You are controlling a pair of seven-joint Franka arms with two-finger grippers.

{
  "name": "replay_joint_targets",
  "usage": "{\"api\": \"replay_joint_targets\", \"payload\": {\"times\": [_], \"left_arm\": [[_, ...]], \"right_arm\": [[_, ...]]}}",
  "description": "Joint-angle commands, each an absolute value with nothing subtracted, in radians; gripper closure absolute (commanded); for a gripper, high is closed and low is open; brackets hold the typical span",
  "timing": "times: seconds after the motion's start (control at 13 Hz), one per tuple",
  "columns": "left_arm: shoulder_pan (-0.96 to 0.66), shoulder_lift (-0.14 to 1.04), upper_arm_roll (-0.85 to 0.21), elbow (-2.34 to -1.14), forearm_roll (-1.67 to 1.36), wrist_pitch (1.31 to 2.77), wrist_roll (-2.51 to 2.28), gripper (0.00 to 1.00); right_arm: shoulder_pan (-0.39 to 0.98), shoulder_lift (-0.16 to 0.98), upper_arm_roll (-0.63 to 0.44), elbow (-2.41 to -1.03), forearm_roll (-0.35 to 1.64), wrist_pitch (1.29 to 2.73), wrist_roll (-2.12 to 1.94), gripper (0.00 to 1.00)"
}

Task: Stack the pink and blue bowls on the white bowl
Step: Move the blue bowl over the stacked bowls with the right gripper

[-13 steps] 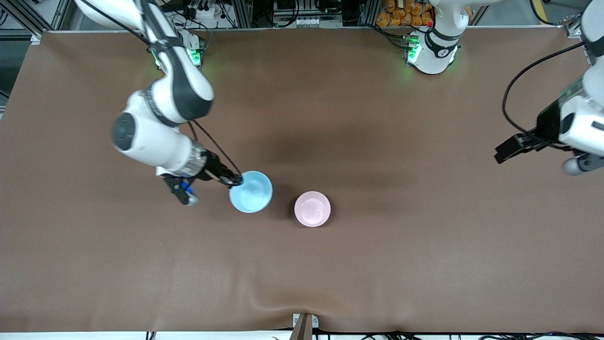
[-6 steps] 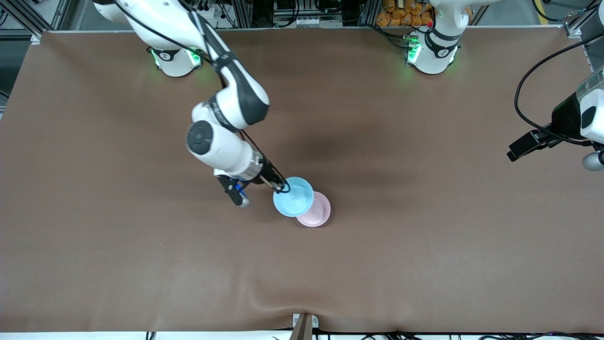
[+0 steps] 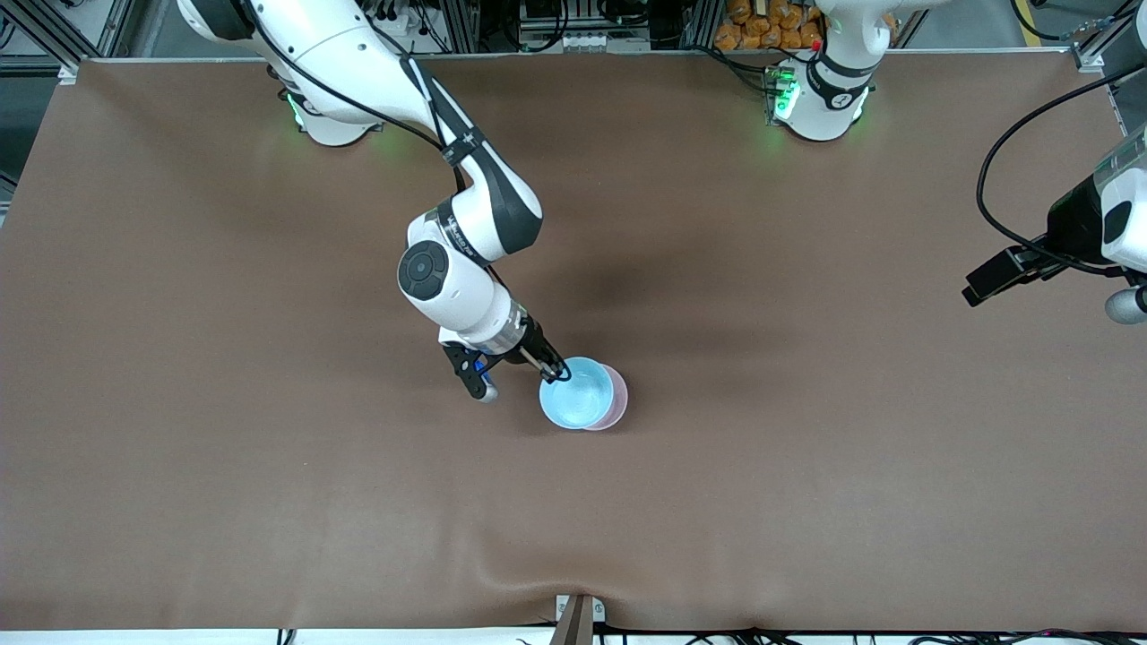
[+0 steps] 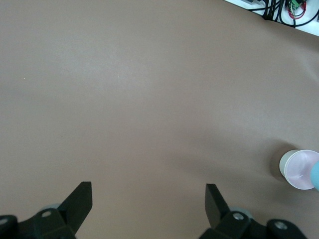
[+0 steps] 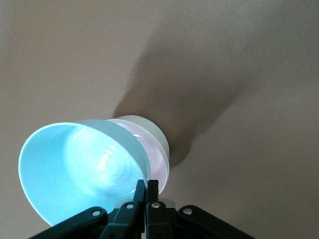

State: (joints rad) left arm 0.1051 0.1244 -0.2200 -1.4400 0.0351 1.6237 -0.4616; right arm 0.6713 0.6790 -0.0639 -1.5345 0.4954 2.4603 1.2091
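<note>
Brown table, pink bowl on it

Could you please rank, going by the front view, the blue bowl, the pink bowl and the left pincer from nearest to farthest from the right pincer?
1. The light blue plastic bowl, clamped at its rim in the right pincer.
2. The pale pink plastic bowl, on the table under the blue one.
3. The left pincer, open and waiting over its own end of the table.

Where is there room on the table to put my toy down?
Bare brown table lies all around the bowls. The only crowded spot is mid-table, where the right gripper holds the blue bowl over the pink bowl. The left gripper hovers open at its end.
</note>
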Motion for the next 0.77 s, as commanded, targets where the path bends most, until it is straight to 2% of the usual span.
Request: {"api": "replay_joint_targets", "payload": {"times": [0.0, 0.69], "left_arm": [[0.109, 0.115, -0.227, -1.440, 0.035, 1.618, -0.454, 0.00], [0.113, 0.118, -0.226, -1.440, 0.043, 1.623, -0.442, 0.00]], "right_arm": [[0.676, 0.706, -0.069, -1.503, 0.506, 2.453, 1.221, 1.00], [0.701, 0.755, -0.069, -1.468, 0.503, 2.453, 1.221, 1.00]]}}
